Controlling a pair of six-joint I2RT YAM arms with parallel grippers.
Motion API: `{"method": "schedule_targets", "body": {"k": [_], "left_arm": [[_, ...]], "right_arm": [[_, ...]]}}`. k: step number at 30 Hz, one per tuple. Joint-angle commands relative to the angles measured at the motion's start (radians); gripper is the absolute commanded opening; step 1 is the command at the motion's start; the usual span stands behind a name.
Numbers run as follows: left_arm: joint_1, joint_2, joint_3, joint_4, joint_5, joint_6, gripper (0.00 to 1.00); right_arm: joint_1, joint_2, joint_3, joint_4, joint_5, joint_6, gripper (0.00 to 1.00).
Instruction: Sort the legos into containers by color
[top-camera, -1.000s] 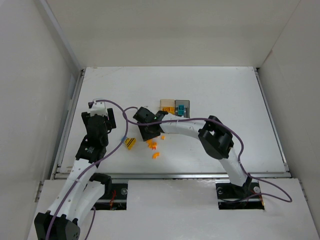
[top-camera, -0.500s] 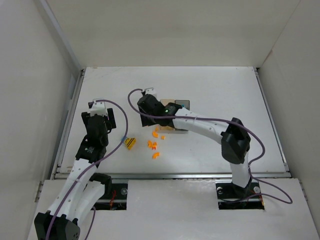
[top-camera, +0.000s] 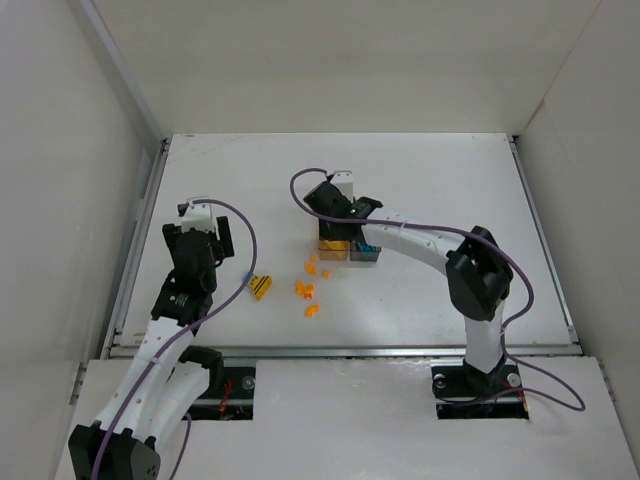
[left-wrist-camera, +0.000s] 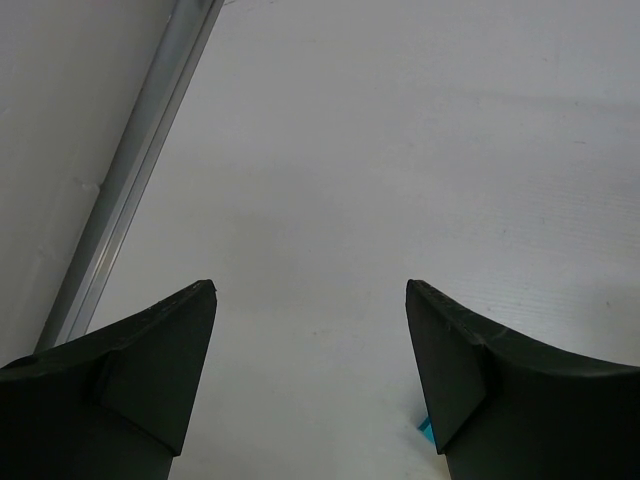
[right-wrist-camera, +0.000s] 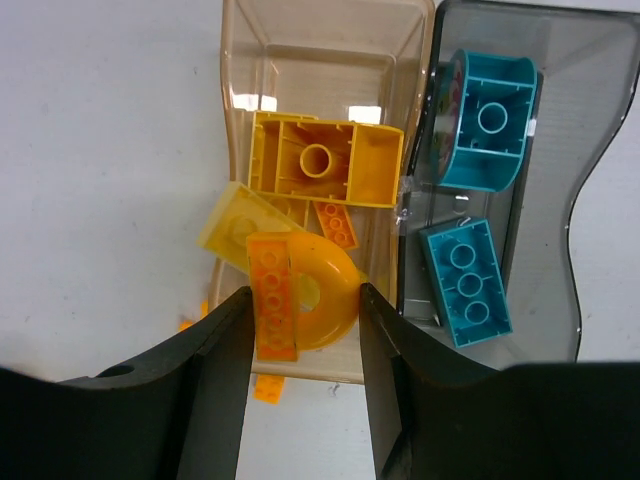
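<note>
My right gripper (right-wrist-camera: 303, 296) is shut on an orange half-round lego (right-wrist-camera: 275, 300) and holds it over the near end of the amber bin (right-wrist-camera: 232, 60). That bin holds yellow legos (right-wrist-camera: 325, 160) and a small orange one. The grey bin (right-wrist-camera: 590, 150) beside it holds two teal legos (right-wrist-camera: 465, 282). In the top view my right gripper (top-camera: 337, 215) covers the far ends of the amber bin (top-camera: 333, 248) and the grey bin (top-camera: 366, 252). Loose orange legos (top-camera: 304, 290) lie in front of them. My left gripper (left-wrist-camera: 310, 290) is open and empty over bare table.
A yellow black-striped lego (top-camera: 262, 287) and a tiny blue piece (top-camera: 246, 275) lie left of the orange ones, near my left gripper (top-camera: 212, 240). A metal rail (left-wrist-camera: 130, 190) runs along the table's left edge. White walls enclose the table.
My right arm has swung from the loose orange legos back and right, to above the two bins, with the orange lego in its jaws. The left arm has not moved.
</note>
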Motion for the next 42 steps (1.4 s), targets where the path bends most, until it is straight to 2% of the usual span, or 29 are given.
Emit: {"method": "schedule_targets", "body": {"k": [1,4,5,7,10,13,19,20,22,24,25,26,36,42], "left_arm": [[0.002,0.002,0.016,0.021,0.011,0.006,0.74],[0.002,0.002,0.016,0.021,0.011,0.006,0.75],[0.002,0.002,0.016,0.021,0.011,0.006,0.76],[0.002,0.002,0.016,0.021,0.011,0.006,0.78],[0.002,0.002,0.016,0.021,0.020,0.006,0.78],[0.002,0.002,0.016,0.021,0.020,0.006,0.79],[0.002,0.048,-0.007,0.090,0.029,0.006,0.79],[0.002,0.059,0.019,0.101,0.029,0.006,0.79],[0.002,0.073,0.028,0.110,0.029,0.016,0.79],[0.002,0.082,0.028,0.139,0.015,0.016,0.79],[0.002,0.082,0.028,0.139,0.000,0.016,0.79],[0.002,0.082,0.028,0.153,0.000,0.016,0.79],[0.013,0.091,0.047,0.124,0.021,-0.017,0.79],[0.023,0.073,0.047,0.115,0.021,-0.017,0.79]], "right_arm": [[-0.003,0.005,-0.006,0.032,-0.011,0.003,0.22],[-0.003,0.015,-0.006,0.045,-0.050,-0.008,0.50],[-0.003,0.015,-0.016,0.045,-0.050,-0.008,0.65],[-0.003,0.015,-0.016,0.035,-0.050,-0.008,0.75],[-0.003,0.006,-0.016,0.035,-0.050,-0.008,0.82],[-0.003,-0.012,-0.016,0.035,-0.050,-0.043,0.82],[0.135,-0.066,0.028,0.011,-0.063,-0.216,0.81],[0.144,-0.066,0.010,0.046,-0.101,-0.216,0.79],[0.144,-0.078,-0.065,0.101,-0.288,-0.206,0.76],[0.155,-0.064,-0.107,0.173,-0.408,-0.184,0.68],[0.155,-0.037,-0.117,0.173,-0.419,-0.154,0.64],[0.155,-0.023,-0.118,0.173,-0.429,-0.143,0.60],[0.186,0.121,-0.013,0.115,-0.369,-0.184,0.62],[0.206,0.133,-0.038,0.115,-0.355,-0.184,0.59]]}}
